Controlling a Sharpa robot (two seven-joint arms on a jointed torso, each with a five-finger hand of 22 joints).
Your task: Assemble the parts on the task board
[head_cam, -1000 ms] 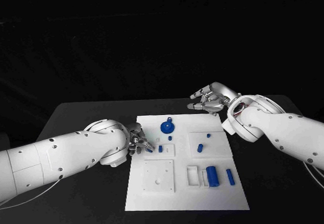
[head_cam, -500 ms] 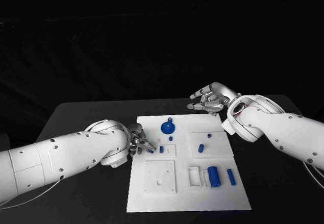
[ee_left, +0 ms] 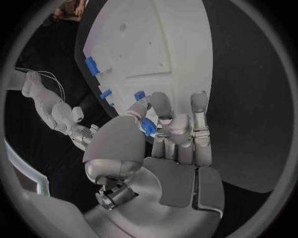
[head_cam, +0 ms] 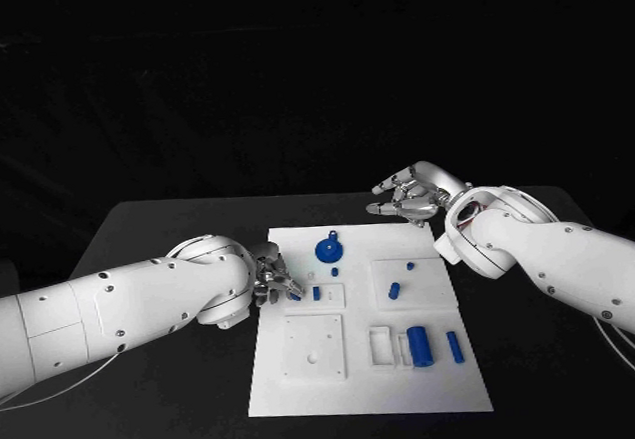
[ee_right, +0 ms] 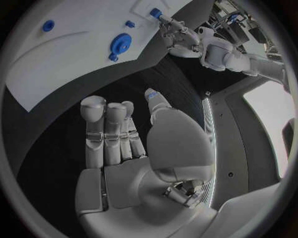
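Head view: white task board point(head_cam: 368, 377) lies mid black tabletop point(head_cam: 160, 229). Left hand point(head_cam: 271, 274) sits at the board's left edge, fingers bunched over a small blue part point(head_cam: 293, 295) at the left end of the upper-left raised pad; a blue peg point(head_cam: 315, 292) stands on that pad. Round blue disc point(head_cam: 328, 249) w/ knob near the board's far edge, tiny stud point(head_cam: 333, 272) just below it. Two more small pieces mid-right point(head_cam: 394, 290), point(head_cam: 409, 266). Near edge: fat blue cylinder point(head_cam: 417, 346) and slimmer pin point(head_cam: 453, 346) side by side, next to a white open frame point(head_cam: 312, 345). Right hand point(head_cam: 410, 195) hangs off the board's far-right corner, above the tabletop, fingers apart, holding nothing. Left wrist view: thumb and fingers point(ee_left: 152, 106) pinch the small blue part point(ee_left: 148, 127) right over the board; other blue pieces point(ee_left: 92, 65) along the board's rim. Right wrist view: right hand point(ee_right: 121, 148) w/ fingers straight, thumb apart, palm empty, over dark tabletop; board point(ee_right: 74, 74) beyond, w/ disc point(ee_right: 119, 44) on it, and left hand point(ee_right: 177, 34) at the board's far side.
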